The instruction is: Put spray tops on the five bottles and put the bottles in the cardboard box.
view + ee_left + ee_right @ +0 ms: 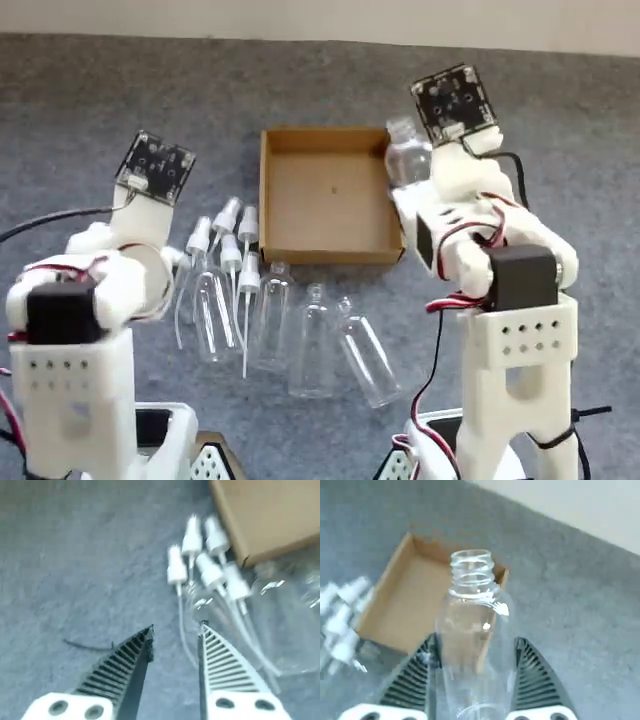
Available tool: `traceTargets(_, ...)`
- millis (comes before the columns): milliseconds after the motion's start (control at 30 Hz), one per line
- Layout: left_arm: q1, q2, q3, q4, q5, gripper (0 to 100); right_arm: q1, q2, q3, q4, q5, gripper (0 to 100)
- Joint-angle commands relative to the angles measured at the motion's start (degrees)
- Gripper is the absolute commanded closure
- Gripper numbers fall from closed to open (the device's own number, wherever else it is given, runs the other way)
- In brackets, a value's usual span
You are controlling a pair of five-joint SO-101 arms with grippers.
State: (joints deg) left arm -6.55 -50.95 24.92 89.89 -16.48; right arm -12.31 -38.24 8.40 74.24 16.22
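My right gripper is shut on a clear, uncapped bottle and holds it upright over the right rim of the cardboard box; the same bottle stands out at the box's far right corner. Several white spray tops with long tubes lie in a cluster left of the box. Several more clear bottles lie on their sides in front of the box. My left gripper is open well above the carpet, its fingertips short of the spray tops.
Grey carpet covers the table. The box is open-topped with nothing inside. A dark thread lies on the carpet beside my left fingers. Both arm bases stand at the near edge.
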Motion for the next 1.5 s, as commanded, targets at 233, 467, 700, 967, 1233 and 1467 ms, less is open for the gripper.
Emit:
traceTargets(233, 18.59, -8.13, 1.71, -13.36, 6.86, 78, -13.05, -0.04, 7.78, -25.01, -19.16, 99.4)
traceTargets(467, 22.73, -20.62, 13.85, -22.15, 11.6, 73, -15.78, -0.04, 13.41, -31.34, -22.59, 99.4)
traceTargets(700, 22.37, -28.88, 24.66, -29.63, 11.69, 73, -17.45, -0.13, 13.41, -27.03, -23.03, 99.4)
traceTargets(967, 22.37, -28.0, 30.46, -35.08, 12.04, 73, -25.19, -0.13, 13.41, -21.05, -23.03, 99.4)
traceTargets(1233, 13.49, -28.0, 34.51, -39.3, 12.04, 73, -27.82, -0.13, 13.41, -16.92, -22.86, 99.4)
traceTargets(1467, 12.53, -27.82, 38.37, -43.34, 11.87, 73, -27.47, -0.13, 13.49, -16.84, -22.59, 99.4)
